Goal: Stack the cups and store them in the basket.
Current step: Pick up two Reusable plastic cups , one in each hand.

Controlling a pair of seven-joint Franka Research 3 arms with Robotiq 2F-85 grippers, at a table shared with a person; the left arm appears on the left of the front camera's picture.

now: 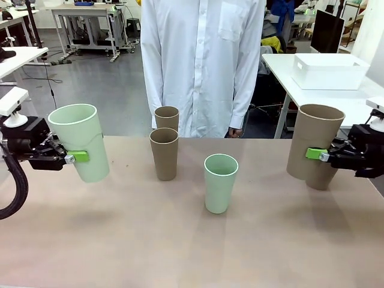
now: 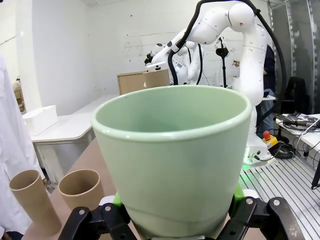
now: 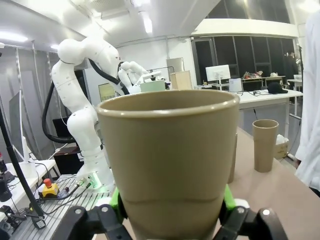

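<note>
So, using the mint cup (image 1: 221, 183) that stands upright mid-table (image 1: 180, 246) as the reference: way off to its left, the left gripper (image 1: 77, 157) is clamped on the other mint cup (image 1: 81, 135). That one's up off the table and tilted, with the green pads squeezing its lower half. In the left wrist view you look at its outer side and only at a slant into its open mouth, and it's empty.

Far to the right of the standing mint cup, the right gripper (image 1: 315, 154) is pinched on a brown cup (image 1: 317, 135), mouth up and leaning a bit. A second brown cup (image 1: 322, 180) sits right up against it, lower down. I can't tell if the two actually touch.

Just left of the standing mint cup and a little farther back there's an upright brown cup (image 1: 164, 155). Another brown one (image 1: 167, 117) is directly behind it, close to the far edge.

A person in a white shirt (image 1: 201, 60) stands at that far edge, straight beyond the standing mint cup, arms down.

The basket (image 1: 327, 78) is well beyond and to the right of the standing mint cup, on a separate white table, with none of the cups near it.
</note>
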